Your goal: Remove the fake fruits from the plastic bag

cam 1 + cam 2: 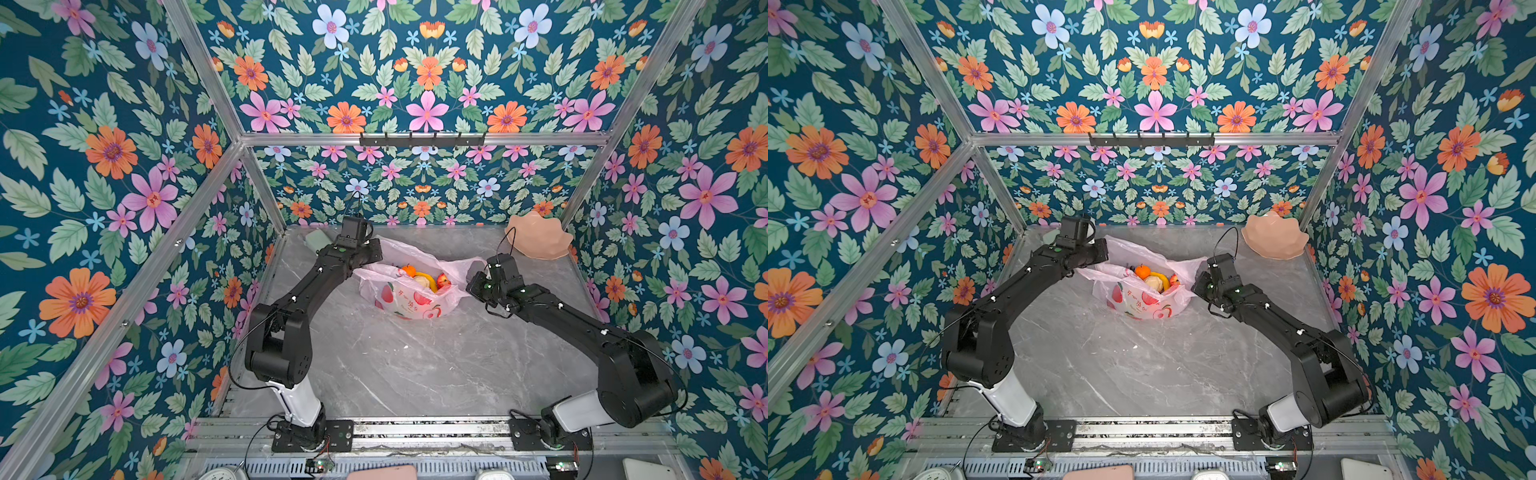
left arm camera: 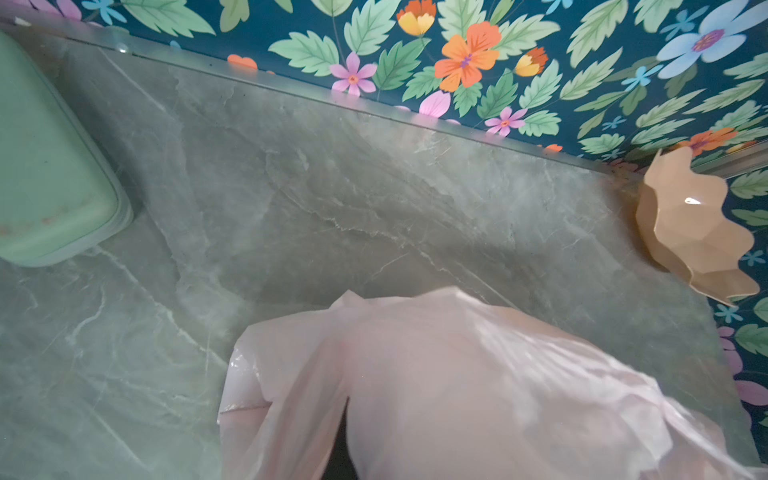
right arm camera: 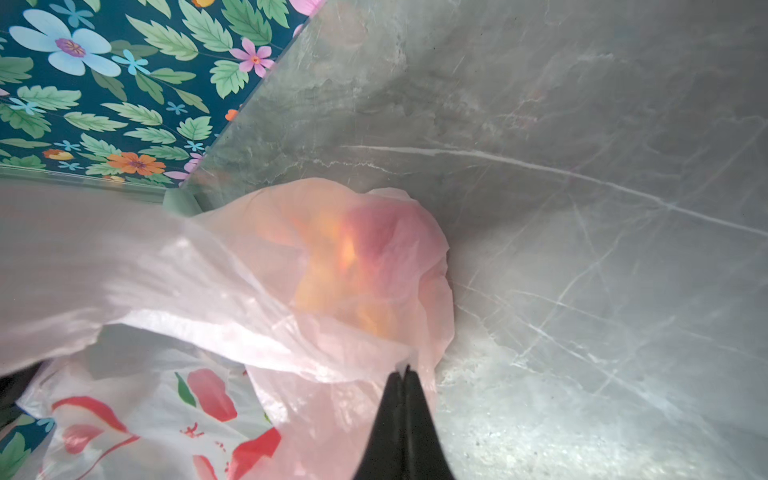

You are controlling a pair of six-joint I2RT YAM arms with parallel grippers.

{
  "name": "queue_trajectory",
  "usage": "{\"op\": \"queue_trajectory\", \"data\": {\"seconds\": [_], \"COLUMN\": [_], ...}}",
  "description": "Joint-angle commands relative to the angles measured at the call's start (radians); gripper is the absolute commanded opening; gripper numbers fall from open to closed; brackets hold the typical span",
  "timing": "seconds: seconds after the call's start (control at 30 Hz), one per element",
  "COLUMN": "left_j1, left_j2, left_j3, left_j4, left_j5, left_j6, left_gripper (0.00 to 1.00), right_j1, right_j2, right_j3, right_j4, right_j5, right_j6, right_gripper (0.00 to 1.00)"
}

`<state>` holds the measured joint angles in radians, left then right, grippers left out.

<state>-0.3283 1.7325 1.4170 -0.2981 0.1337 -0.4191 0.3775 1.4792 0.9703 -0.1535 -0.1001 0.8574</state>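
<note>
My right pincer (image 3: pixel 404 374) is clamped on a thin fold of the plastic bag (image 3: pixel 291 270) at its right rim. In the right wrist view the two dark tips meet with film pinched between them. My left pincer (image 1: pixel 374 254) is closed too, at the bag's far left edge, but I cannot see its fingers. In both top views my own wrist covers them, and in the left wrist view the bag's pink film rises over the spot where they would show, drawn up to the grip.

The bag sits mid-way across the grey surface (image 1: pixel 415 365), its mouth spread between my two pincers. The fake fruits (image 1: pixel 424 280) lie inside. From above I make out an orange (image 1: pixel 409 271), a cream lumpy piece (image 1: pixel 422 283), a strip of yellow banana (image 1: pixel 431 282) and a red apple (image 1: pixel 444 281). Anything lower is hidden by the bag's printed side. Through the film in the right wrist view they are only an orange-red blur.

A peach bowl (image 1: pixel 538 241) stands in the far right corner. A pale green box (image 2: pixel 50 166) is cut off at the edge of the left wrist view.
</note>
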Motion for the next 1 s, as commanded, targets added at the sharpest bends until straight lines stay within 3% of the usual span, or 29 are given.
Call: {"op": "queue_trajectory", "data": {"seconds": [0.0, 0.07, 0.13, 0.3, 0.43, 0.53, 0.73, 0.83, 0.9, 0.97], "left_j1": [0.002, 0.000, 0.000, -0.004, -0.013, -0.021, -0.044, -0.052, -0.057, -0.062], "left_j2": [-0.017, -0.039, -0.060, -0.123, -0.135, -0.137, -0.149, -0.151, -0.155, -0.158], "left_j3": [-0.046, -0.090, -0.132, -0.234, -0.249, -0.247, -0.234, -0.228, -0.228, -0.228], "left_j4": [0.064, 0.073, 0.084, 0.173, 0.182, 0.182, 0.173, 0.165, 0.164, 0.162], "left_j5": [0.044, 0.025, 0.024, 0.052, 0.045, 0.029, 0.001, -0.011, -0.016, -0.019], "left_j6": [0.022, 0.037, 0.049, 0.048, 0.064, 0.069, 0.074, 0.077, 0.079, 0.080], "left_gripper": [0.00, 0.00, 0.00, 0.00, 0.00, 0.00, 0.00, 0.00, 0.00, 0.00], "right_j1": [-0.030, -0.046, -0.045, -0.045, -0.032, 0.007, 0.189, 0.265, 0.271, 0.271], "right_j2": [-0.010, -0.028, -0.049, -0.120, -0.205, -0.261, -0.269, -0.202, -0.135, -0.052], "right_j3": [0.006, 0.010, 0.026, 0.087, 0.146, 0.202, 0.392, 0.468, 0.514, 0.567], "right_j4": [-0.082, -0.110, -0.144, -0.260, -0.375, -0.469, -0.606, -0.613, -0.618, -0.645], "right_j5": [0.000, 0.008, 0.027, 0.042, 0.108, 0.204, 0.399, 0.387, 0.290, 0.253], "right_j6": [-0.015, -0.033, -0.081, -0.187, -0.270, -0.340, -0.445, -0.472, -0.475, -0.468], "right_gripper": [0.00, 0.00, 0.08, 0.48, 0.67, 0.73, 0.73, 0.74, 0.75, 0.90]}}
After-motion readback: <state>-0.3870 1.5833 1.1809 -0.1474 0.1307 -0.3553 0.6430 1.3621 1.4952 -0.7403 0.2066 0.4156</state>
